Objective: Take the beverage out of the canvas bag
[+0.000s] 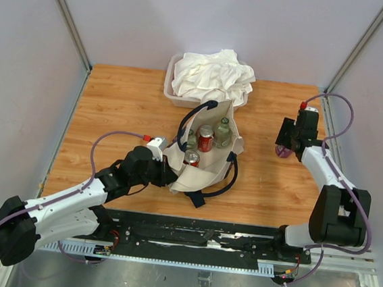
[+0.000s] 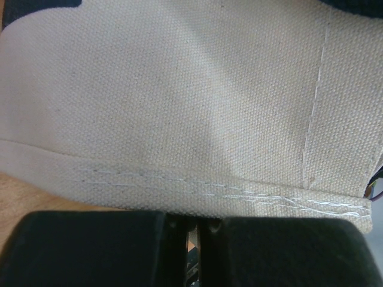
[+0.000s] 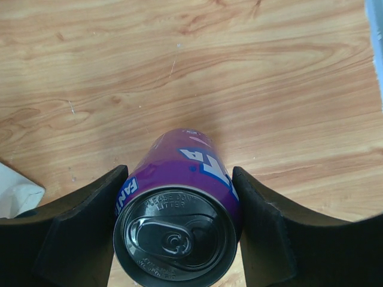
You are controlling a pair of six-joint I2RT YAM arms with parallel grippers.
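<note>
canvas bag [image 1: 198,177] is pinched at its hem by left gripper [image 2: 197,226]; right gripper [image 3: 179,176] clamps purple can [image 3: 175,236].

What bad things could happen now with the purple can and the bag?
The purple soda can is held by the right gripper by its round sides only; it might slip and dent on the wooden table. The left gripper pinches the edge of the beige canvas bag; letting go could topple the glass bottles inside.

place: robot lab cell | evidence: white panel walls [image 1: 210,23], metal frame [image 1: 66,16]
</note>
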